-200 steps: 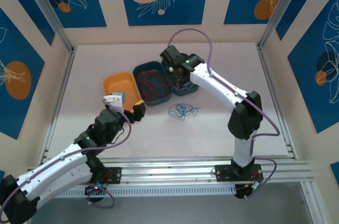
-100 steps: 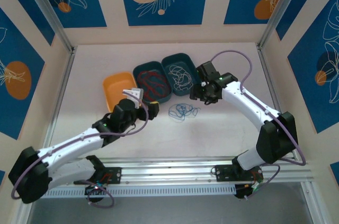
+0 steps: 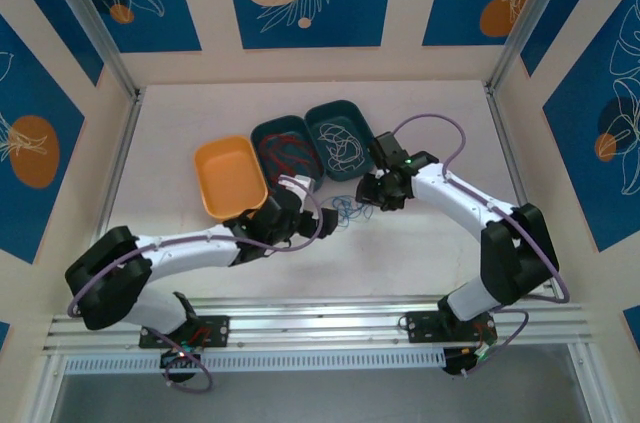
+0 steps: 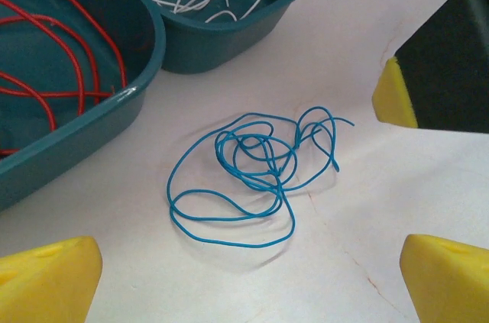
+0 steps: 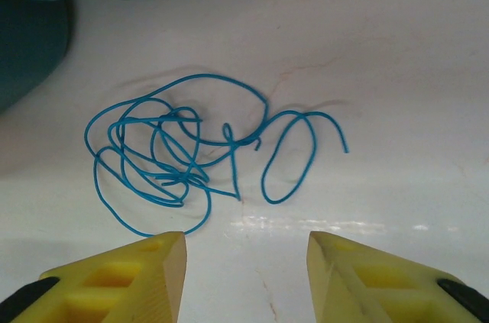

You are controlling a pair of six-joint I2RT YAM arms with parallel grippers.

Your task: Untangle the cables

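A tangled blue cable [image 3: 350, 210] lies loose on the white table, in front of two teal trays. The red cable [image 3: 283, 155] is coiled in the left teal tray [image 3: 262, 132], and the white cable [image 3: 342, 143] in the right teal tray [image 3: 362, 123]. My left gripper [image 3: 320, 224] is open just left of the blue cable [image 4: 252, 174], its yellow fingertips [image 4: 47, 280] wide apart and nothing between them. My right gripper [image 3: 372, 193] is open at the tangle's right side, the blue cable [image 5: 176, 155] lying just ahead of its fingertips [image 5: 137, 277].
An orange tray [image 3: 228, 175] with nothing in it sits left of the teal trays. Both grippers are close together over the blue tangle; the right gripper's black and yellow finger [image 4: 439, 71] shows in the left wrist view. Frame walls [image 3: 100, 173] bound the table.
My left arm has stretched right from beside the orange tray to the blue cable. My right arm has come from over the teal trays down to the blue cable's right side.
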